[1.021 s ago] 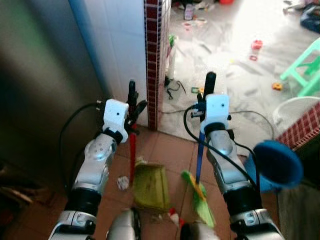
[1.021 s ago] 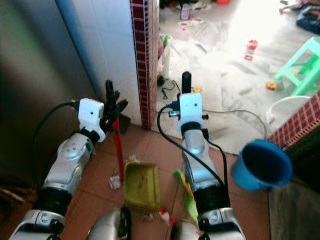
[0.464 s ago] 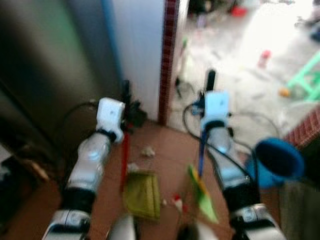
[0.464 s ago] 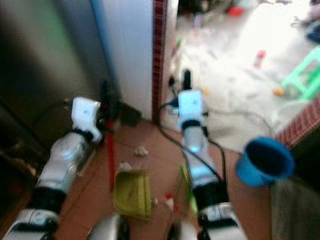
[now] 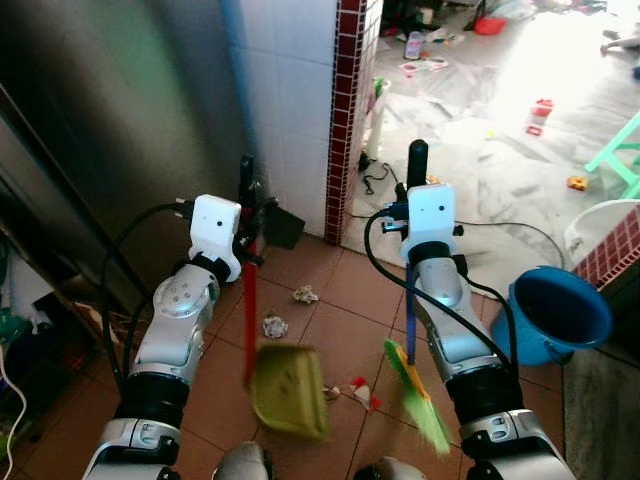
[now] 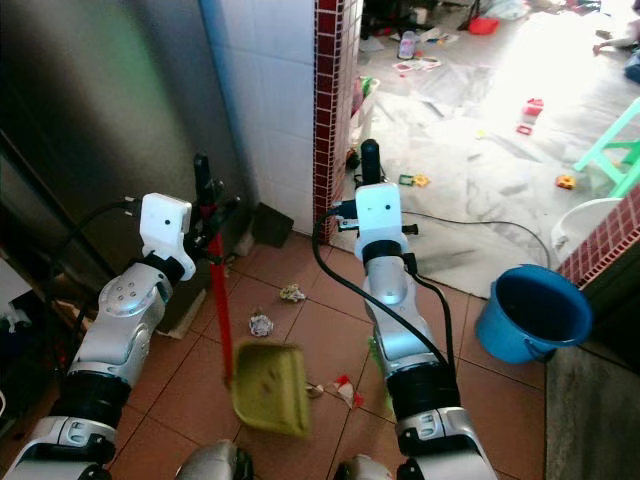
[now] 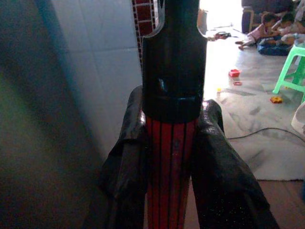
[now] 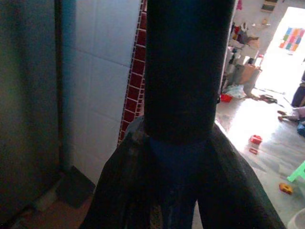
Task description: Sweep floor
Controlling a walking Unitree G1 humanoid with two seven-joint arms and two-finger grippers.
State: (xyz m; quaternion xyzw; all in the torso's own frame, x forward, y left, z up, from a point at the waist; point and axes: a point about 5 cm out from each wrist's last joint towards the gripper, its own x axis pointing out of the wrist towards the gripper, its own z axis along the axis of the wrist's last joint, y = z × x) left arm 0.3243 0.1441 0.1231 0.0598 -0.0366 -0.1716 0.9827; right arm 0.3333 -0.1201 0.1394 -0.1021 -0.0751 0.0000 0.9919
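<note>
Terracotta tiles carry the litter: two paper wads (image 5: 305,294) (image 5: 274,326) at our 12, red scraps (image 5: 361,390) nearer. Our left gripper (image 7: 172,157) is clenched on the red dustpan handle (image 5: 249,320), right gripper (image 8: 183,157) clamped on the blue broom (image 5: 415,385). Risks: dangling yellow pan (image 5: 288,390) knocks the wads away; broom flicks debris past it or clips the blue bucket (image 5: 558,315) at 2.

My dustpan (image 5: 288,390), yellow-green on a long red handle (image 5: 249,320), hangs upright over the brown tiled floor (image 5: 330,330). My broom (image 5: 418,395), green-bristled on a blue stick, slants beside it. Paper scraps (image 5: 274,326) lie ahead.
</note>
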